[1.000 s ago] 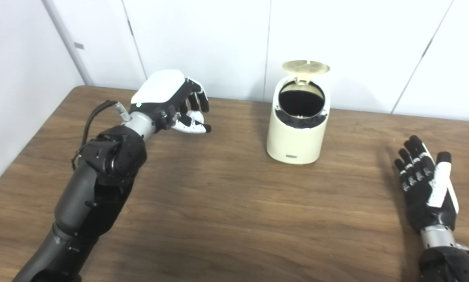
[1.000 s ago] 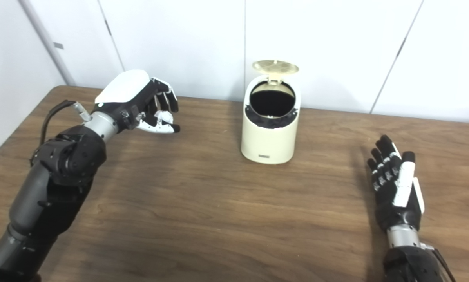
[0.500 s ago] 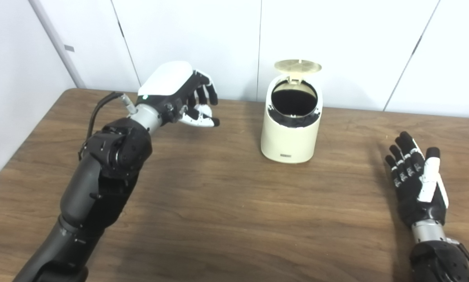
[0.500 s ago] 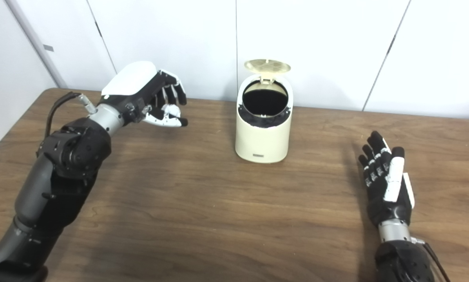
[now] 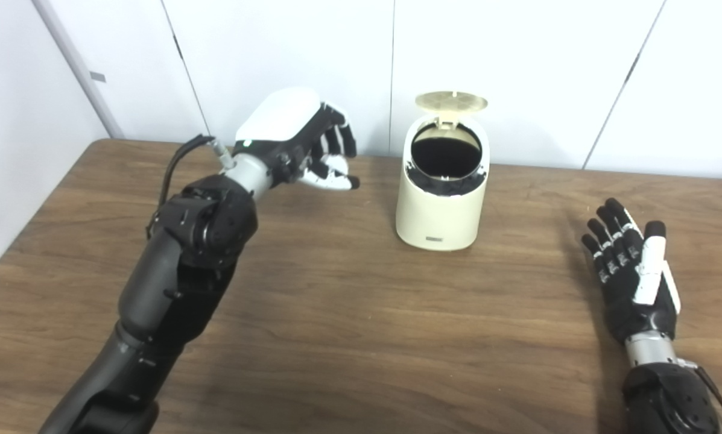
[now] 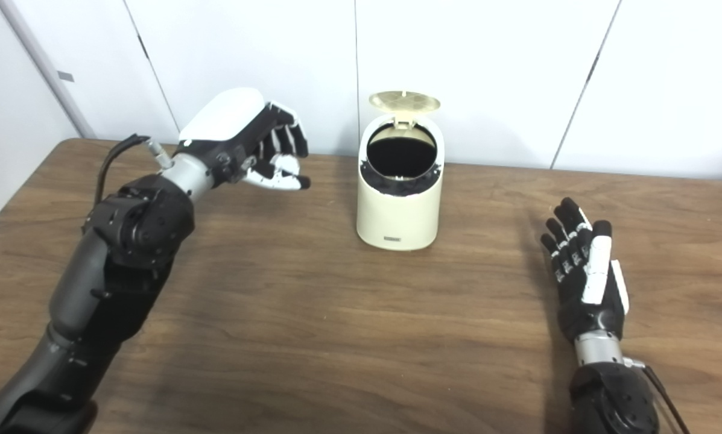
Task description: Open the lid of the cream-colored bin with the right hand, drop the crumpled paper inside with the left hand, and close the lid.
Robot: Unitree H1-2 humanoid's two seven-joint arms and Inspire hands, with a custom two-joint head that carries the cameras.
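Lower right of the frame, the right hand [image 5: 635, 277] lies low over the bench [image 5: 361, 337] with its fingers [image 5: 608, 238] spread and released, holding nothing, well apart from the bin. It has no part in this step and is best kept there, out of the other arm's way.

Left of centre, the left hand [image 5: 294, 141] is raised above the bench, palm down, its fingers [image 5: 330, 169] curled in. Whether the crumpled paper sits inside that curl cannot be told from either view; a pale patch under the fingers could be paper or the hand's own casing.

Farther back, at upper centre, the cream-colored bin [image 5: 442, 202] stands upright with its lid [image 5: 451, 101] tipped up behind the dark mouth. The drop seems the step in hand. To do it well, the left hand should travel toward the right until it is directly over the opening, staying clear of the raised lid, and only then uncurl.
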